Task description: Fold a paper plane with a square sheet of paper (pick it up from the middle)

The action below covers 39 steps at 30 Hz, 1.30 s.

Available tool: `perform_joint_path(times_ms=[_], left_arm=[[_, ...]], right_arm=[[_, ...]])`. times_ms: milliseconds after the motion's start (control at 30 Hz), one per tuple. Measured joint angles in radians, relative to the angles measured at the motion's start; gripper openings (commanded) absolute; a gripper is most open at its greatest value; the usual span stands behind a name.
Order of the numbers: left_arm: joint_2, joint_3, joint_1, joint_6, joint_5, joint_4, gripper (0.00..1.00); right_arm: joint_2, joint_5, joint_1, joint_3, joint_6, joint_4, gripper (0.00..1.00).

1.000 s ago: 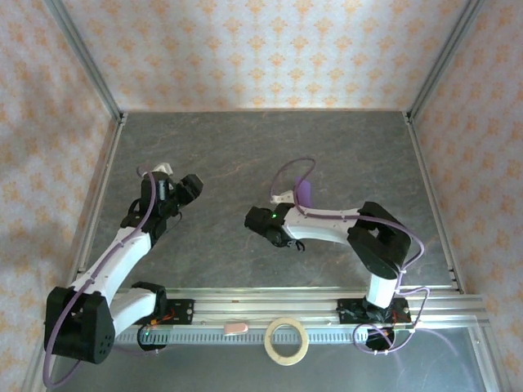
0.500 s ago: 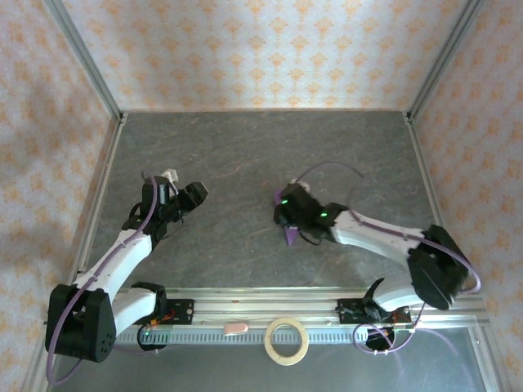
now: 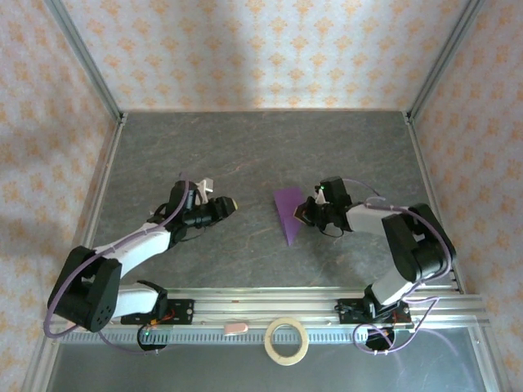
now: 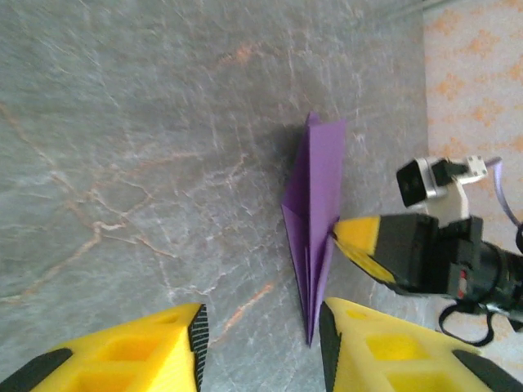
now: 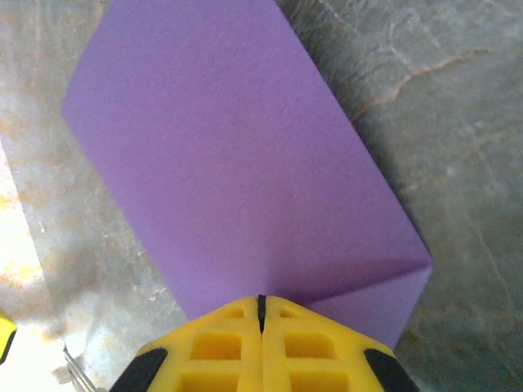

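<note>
Paper plane (image 3: 288,214), purple and creased, is lying flat near the middle of the bench (image 3: 245,147), nose pointing toward 6 o'clock. My right pincer (image 3: 305,214) is sitting at its 3 o'clock edge, fingers closed tight together and touching the paper. My left pincer (image 3: 231,204) is hovering at its 9 o'clock, jaws partly apart, gripping nothing.

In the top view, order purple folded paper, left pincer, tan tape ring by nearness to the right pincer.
1. Purple folded paper, at the right pincer's tips.
2. Left pincer, left of the paper.
3. Tan tape ring, at the near edge.
</note>
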Motion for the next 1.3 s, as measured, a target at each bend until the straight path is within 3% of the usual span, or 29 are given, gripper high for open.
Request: perform_joint_path(times_ms=[233, 367, 600, 800, 967, 1300], left_arm=[[0.032, 0.013, -0.026, -0.007, 0.008, 0.034, 0.28], [0.071, 0.019, -0.033, -0.015, 0.025, 0.058, 0.19], [0.189, 0.069, -0.096, -0.042, 0.044, 0.125, 0.09], [0.337, 0.142, -0.153, -0.076, 0.052, 0.212, 0.05], [0.413, 0.193, -0.166, -0.076, 0.037, 0.206, 0.04], [0.513, 0.226, -0.193, -0.058, -0.005, 0.196, 0.03]], right_arm=[[0.055, -0.023, 0.01, 0.006, 0.029, 0.013, 0.0], [0.061, 0.002, 0.084, -0.008, 0.118, 0.069, 0.0], [0.018, 0.191, 0.254, -0.124, 0.415, 0.281, 0.0], [0.014, 0.388, 0.406, -0.176, 0.622, 0.402, 0.0], [-0.019, 0.489, 0.433, -0.229, 0.706, 0.45, 0.0], [-0.008, 0.46, 0.433, -0.204, 0.678, 0.487, 0.0]])
